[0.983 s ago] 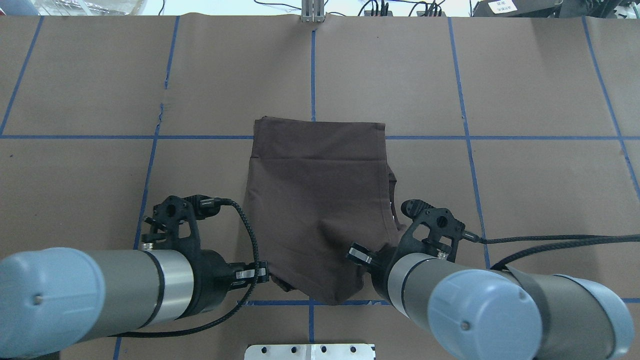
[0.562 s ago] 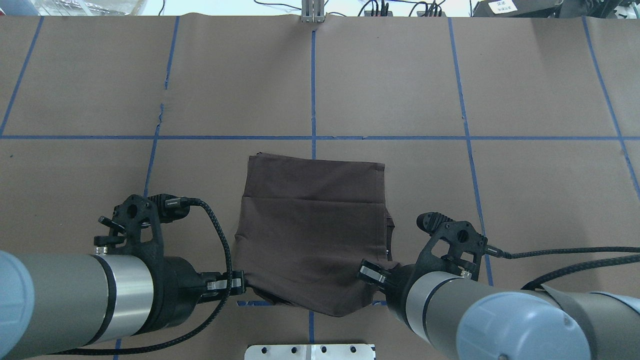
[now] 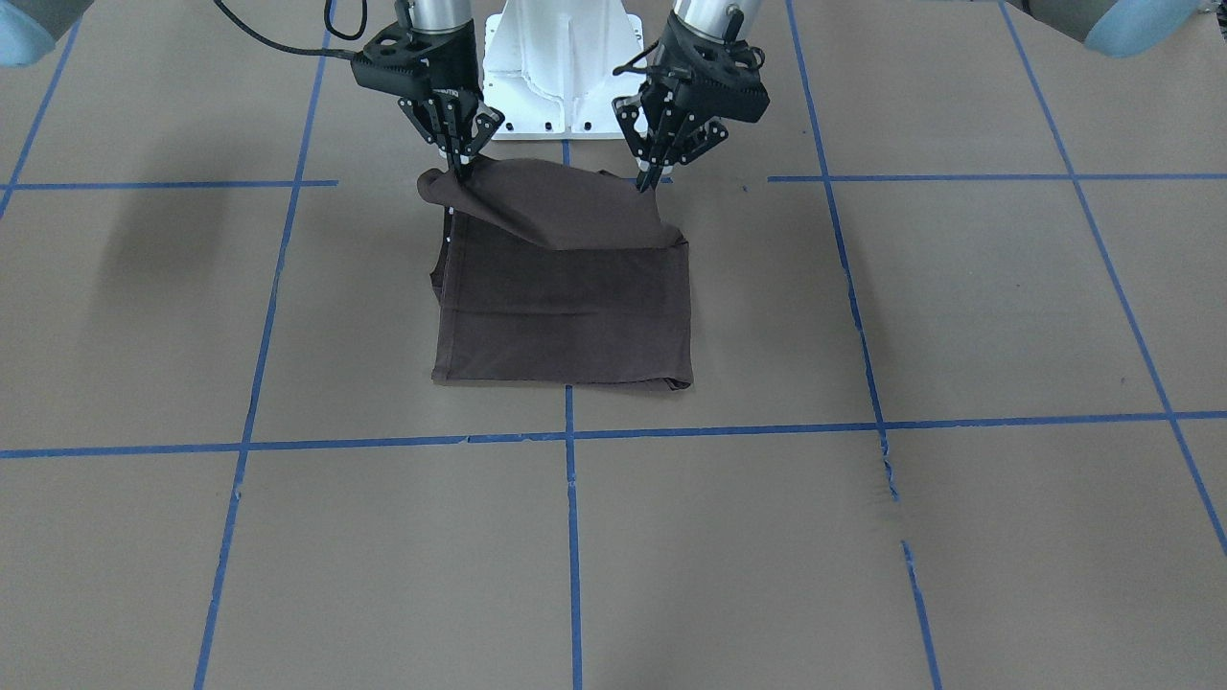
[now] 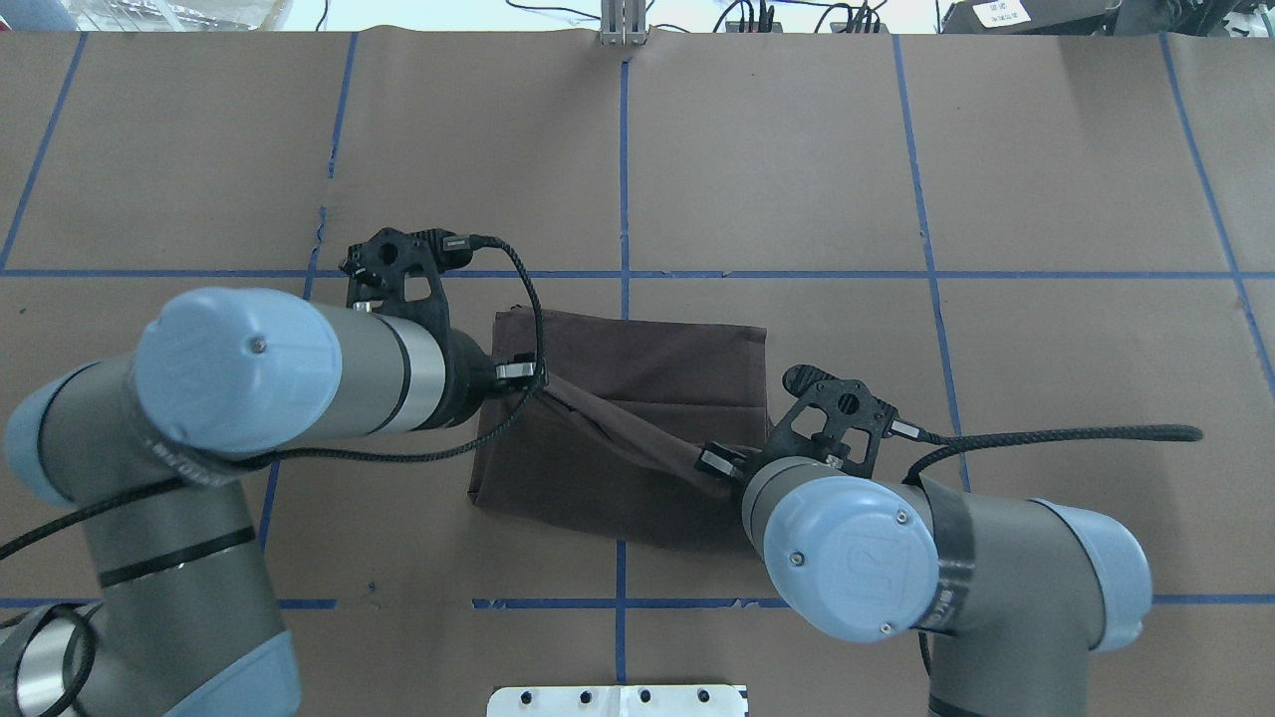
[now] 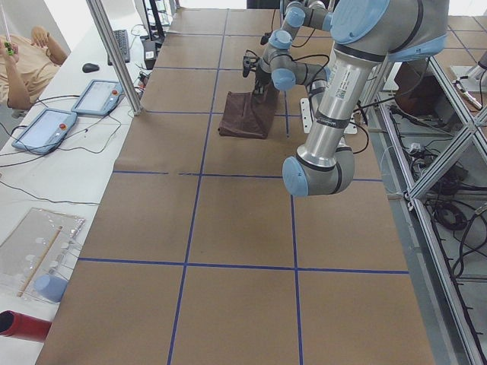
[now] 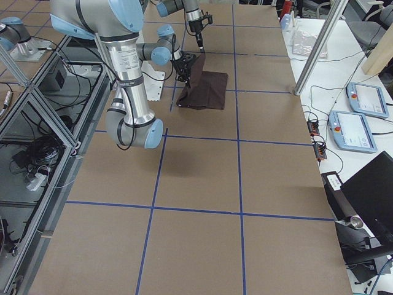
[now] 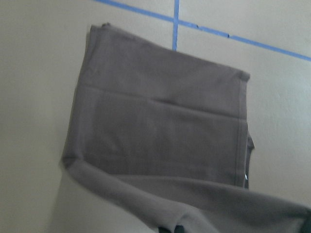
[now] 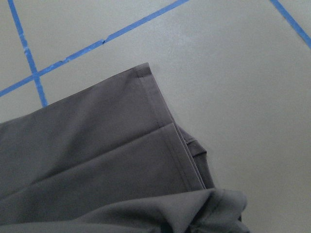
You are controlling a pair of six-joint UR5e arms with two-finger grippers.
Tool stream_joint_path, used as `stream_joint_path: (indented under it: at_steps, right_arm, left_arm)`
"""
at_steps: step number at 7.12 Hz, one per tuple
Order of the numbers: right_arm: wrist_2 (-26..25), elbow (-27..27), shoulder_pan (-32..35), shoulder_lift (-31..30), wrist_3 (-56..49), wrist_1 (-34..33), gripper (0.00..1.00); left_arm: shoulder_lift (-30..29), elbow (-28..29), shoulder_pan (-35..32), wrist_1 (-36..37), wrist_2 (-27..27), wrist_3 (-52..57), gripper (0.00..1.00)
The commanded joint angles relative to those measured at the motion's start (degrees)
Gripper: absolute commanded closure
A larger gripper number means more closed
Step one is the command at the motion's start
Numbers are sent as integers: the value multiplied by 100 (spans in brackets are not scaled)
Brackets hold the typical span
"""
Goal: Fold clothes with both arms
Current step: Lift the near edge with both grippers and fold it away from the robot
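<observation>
**Both arms forward since 0.6 s ago; near edge of shirt still off the bench**

Earlier both end effectors already held up the shirt's robot-side edge. That edge is now carried part-way over the rest of the cloth.

- Left end effector [image 3: 653, 180]: pinched closed on one corner of the lifted edge.
- Right end effector [image 3: 458, 165]: pinched closed on the other corner, with cloth bunched at the tips.
- Shirt [image 3: 566, 307]: already folded to a near-square pad, flat on the bench [image 3: 863, 527] in front of the base. Only the held flap is in the air, sagging between the two grips.

Key relation: the flat part and its far edge lie ahead of both end effectors, away from the robot. The held edge runs across the bench, side to side, roughly parallel to that far edge. Left looks slightly further forward than right, so the flap is a bit skewed.

Orientation: the pad looks marginally wider across than deep. Collar and logo are hidden, so I can't tell which end is the neck.

My read of the next move: carry the edge forward and lay it on the far edge, squaring up right with left.
</observation>
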Motion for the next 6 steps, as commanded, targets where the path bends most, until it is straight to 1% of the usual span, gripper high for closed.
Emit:
stream_joint_path:
  at_steps: [1,2,3,4,6]
  right_arm:
    - [10,-980,404,216,-205,750,100]
    - [19,-1219,571,234,-354,971,100]
    - [19,-1456,668,235,-460,1190,100]
    - [28,-1624,765,269,-557,1375,100]
    - [89,-1932,941,427,-751,1395,100]
  left_arm:
    - [-497,1283,-448,-604,-96,241,100]
    - [-499,1749,-457,-1120,-88,250,100]
    - [-508,2085,-457,-1403,-79,258,100]
    - [-508,2306,-457,-1546,-61,258,100]
    - [-481,2509,-440,-1625,-53,250,100]
